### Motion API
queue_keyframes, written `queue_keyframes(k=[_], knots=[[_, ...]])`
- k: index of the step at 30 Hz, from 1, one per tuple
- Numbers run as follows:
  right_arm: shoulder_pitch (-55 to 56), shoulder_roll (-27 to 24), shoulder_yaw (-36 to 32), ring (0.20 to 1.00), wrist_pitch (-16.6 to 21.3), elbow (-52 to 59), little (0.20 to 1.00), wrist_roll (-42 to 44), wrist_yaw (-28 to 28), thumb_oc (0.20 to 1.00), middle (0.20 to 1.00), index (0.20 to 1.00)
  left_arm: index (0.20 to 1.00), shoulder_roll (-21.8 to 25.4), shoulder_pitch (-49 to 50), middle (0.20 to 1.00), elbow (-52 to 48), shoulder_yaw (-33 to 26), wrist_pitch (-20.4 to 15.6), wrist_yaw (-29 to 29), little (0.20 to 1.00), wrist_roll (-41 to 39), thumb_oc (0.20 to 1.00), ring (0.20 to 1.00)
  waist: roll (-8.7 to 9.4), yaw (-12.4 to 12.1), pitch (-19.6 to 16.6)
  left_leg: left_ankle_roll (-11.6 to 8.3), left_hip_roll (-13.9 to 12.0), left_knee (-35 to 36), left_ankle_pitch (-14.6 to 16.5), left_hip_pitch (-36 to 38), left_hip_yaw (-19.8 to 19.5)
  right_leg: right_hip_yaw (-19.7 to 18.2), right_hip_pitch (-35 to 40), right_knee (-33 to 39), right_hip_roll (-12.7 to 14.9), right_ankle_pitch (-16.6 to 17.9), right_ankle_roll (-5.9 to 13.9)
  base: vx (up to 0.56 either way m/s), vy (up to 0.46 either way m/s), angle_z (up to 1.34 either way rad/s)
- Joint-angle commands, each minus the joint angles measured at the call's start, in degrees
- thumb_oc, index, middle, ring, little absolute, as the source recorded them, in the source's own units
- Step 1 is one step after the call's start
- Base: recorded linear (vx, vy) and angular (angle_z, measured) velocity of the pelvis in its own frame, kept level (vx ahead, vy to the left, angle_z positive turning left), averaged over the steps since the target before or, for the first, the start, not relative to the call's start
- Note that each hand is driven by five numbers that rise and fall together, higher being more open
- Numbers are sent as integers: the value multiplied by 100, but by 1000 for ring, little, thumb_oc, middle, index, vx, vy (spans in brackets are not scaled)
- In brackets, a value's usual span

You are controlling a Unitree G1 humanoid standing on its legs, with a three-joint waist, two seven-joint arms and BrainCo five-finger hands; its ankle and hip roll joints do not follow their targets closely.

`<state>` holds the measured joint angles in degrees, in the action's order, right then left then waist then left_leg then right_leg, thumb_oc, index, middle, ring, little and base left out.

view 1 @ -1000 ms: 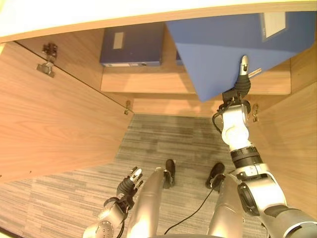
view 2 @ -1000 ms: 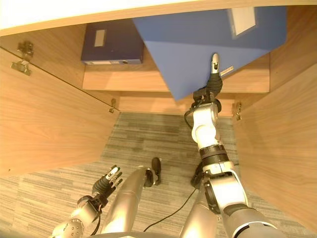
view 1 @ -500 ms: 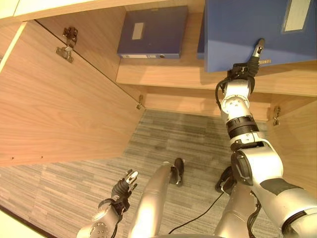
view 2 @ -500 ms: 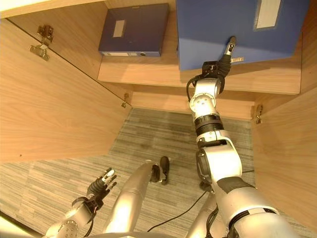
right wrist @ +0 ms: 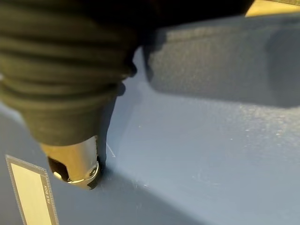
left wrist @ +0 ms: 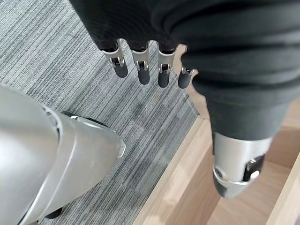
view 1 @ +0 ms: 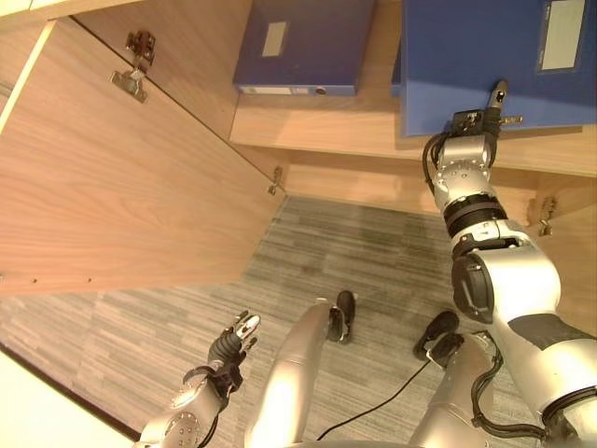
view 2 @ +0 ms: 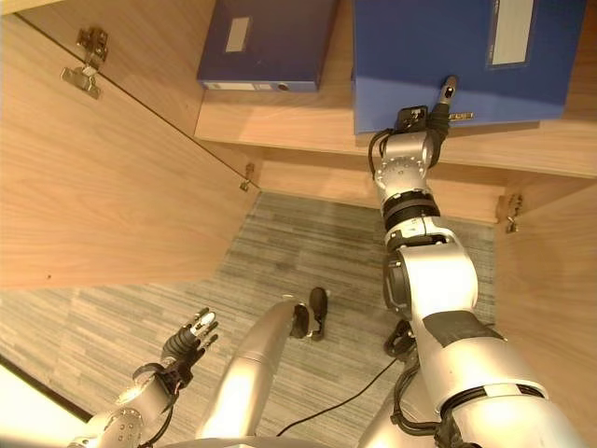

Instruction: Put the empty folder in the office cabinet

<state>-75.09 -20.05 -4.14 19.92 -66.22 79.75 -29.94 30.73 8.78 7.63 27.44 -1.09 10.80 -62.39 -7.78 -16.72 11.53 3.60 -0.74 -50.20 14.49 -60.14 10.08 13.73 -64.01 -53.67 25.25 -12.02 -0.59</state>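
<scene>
Presently the blue folder [view 1: 485,61] is held over another folder on the cabinet shelf [view 1: 326,131], on the right side, its near edge about level with the shelf's front lip. The right hand [view 1: 485,117] is raised to that near edge; one finger [view 1: 499,93] shows on top of the cover, and in the right wrist view the thumb [right wrist: 77,164] presses on the blue surface [right wrist: 197,154] with the cover passing between it and the fingers, so the hand pinches the folder's edge.

Three folders are counted, one mostly hidden under the held one. The second, a darker blue folder [view 1: 303,47], lies flat to the left, apart from the first, with bare wood showing between them and a strip of bare shelf in front of it. The held one and the left one each have a pale rectangular label on top. Both covers are smooth and stiff with square corners.

The cabinet is wood-grained board. Its left door [view 1: 121,177] stands wide open, with two metal hinges [view 1: 131,70] on its inner face; a hinge [view 1: 546,210] also shows at the right side. The opening between the doors is unobstructed down to the floor.

The floor is grey carpet [view 1: 373,252] with fine stripes.

The left hand [view 2: 187,338] hangs low over the carpet, well apart from the cabinet, fingers [left wrist: 143,70] relaxed and slightly spread, holding nothing.
</scene>
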Motion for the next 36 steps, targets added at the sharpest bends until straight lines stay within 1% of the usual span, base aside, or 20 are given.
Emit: queue_keyframes(k=[1,6,11,17,25,35,36], knots=[[-820,-344,462,200,-59,449,200,-380,95,200,200,200,1000,586,-22,1000,-465,76,-289,50,1000,-51,1000,1000,10,-74,132,-91,50,312,216,-147,-333,-316,577,170,100,-816,336,7,-13,6],[-1063,-608,590,200,-146,238,200,-304,147,200,200,200,1000,692,2,1000,-473,83,-260,41,1000,-73,1000,1000,28,-150,103,-122,50,286,208,-255,-375,-263,498,103,123,-838,388,10,-12,7],[-1226,-696,742,200,-179,158,200,-243,153,200,200,200,1000,760,6,1000,-467,110,-255,75,1000,-119,1000,1000,41,-178,89,-136,30,271,197,-354,-397,-242,387,52,131,-851,404,4,-11,7],[-1327,-689,830,200,-147,130,200,-188,141,200,200,200,1000,791,21,1000,-467,75,-291,116,1000,-159,1000,1000,43,-200,72,-154,38,262,187,-434,-392,-241,296,3,124,-881,410,0,0,0],[-1493,-587,906,200,-14,296,200,-147,70,200,200,200,1000,837,65,1000,-390,-1,-332,201,1000,-175,1000,1000,25,-254,71,-155,63,351,130,-525,-408,-225,174,-30,132,-890,449,0,0,0],[-1591,-541,1018,200,37,459,200,-127,145,200,200,200,1000,912,120,1000,-347,-46,-318,204,1000,-217,1000,1000,39,-297,36,-166,108,457,53,-619,-448,-176,109,-35,179,-885,464,-1,-1,1],[-1589,-541,1022,639,55,485,639,-117,160,639,639,639,1000,920,112,1000,-342,-46,-315,204,1000,-216,1000,1000,38,-298,30,-166,119,471,46,-621,-446,-172,105,-37,182,-883,463,-1,-5,4]])
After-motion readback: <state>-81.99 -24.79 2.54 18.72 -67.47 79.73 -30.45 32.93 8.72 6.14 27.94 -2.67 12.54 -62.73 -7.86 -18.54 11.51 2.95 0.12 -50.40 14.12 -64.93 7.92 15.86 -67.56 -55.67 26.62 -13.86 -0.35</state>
